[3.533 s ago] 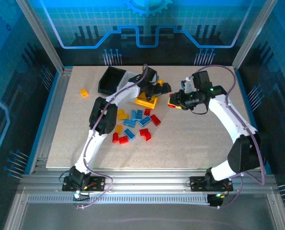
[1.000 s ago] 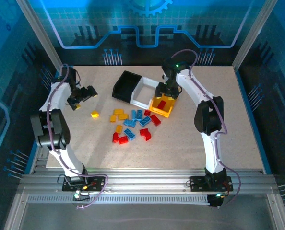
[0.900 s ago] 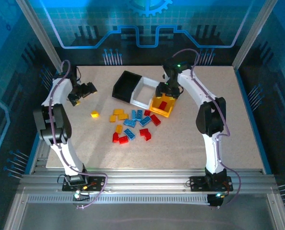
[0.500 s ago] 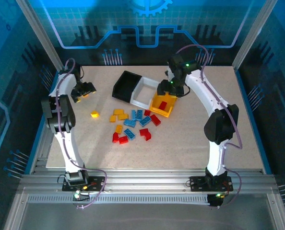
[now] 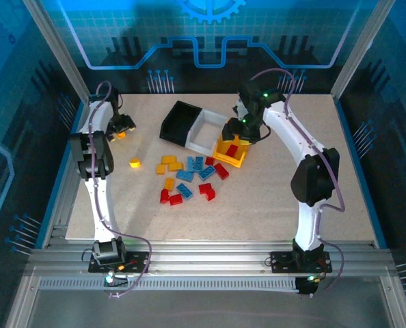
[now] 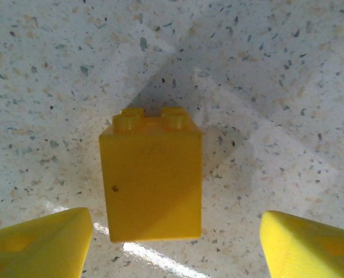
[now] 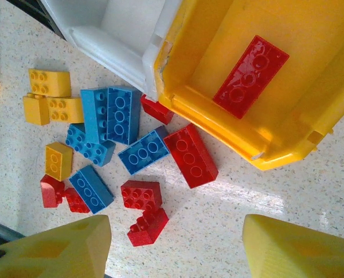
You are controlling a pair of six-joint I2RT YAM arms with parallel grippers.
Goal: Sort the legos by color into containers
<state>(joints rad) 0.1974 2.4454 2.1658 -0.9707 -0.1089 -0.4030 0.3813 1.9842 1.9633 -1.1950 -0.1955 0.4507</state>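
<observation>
1. While its fingers stand apart, the left end effector is down close to the worktop at about 10 o'clock in the top view. A yellow brick sits between the fingers, and neither finger touches it.
2. That brick rests on the worktop with its studs toward 12 o'clock in the left wrist view.
3. A second, lone yellow brick lies at 5 o'clock from the left end effector, apart from the other bricks.
4. The three joined bins stand toward 12 o'clock of the worktop. The row runs from the black bin at its 10 o'clock end, through the white bin, to the yellow bin at its 4 o'clock end.
5. The right end effector hangs over the yellow bin with its fingers apart and nothing between them.
6. One red brick lies flat inside the yellow bin.
7. The pile of legos, a mix of blue, red and yellow, lies on the worktop at 7 o'clock from the yellow bin. A long red lego lies just beside that bin's outer wall.
</observation>
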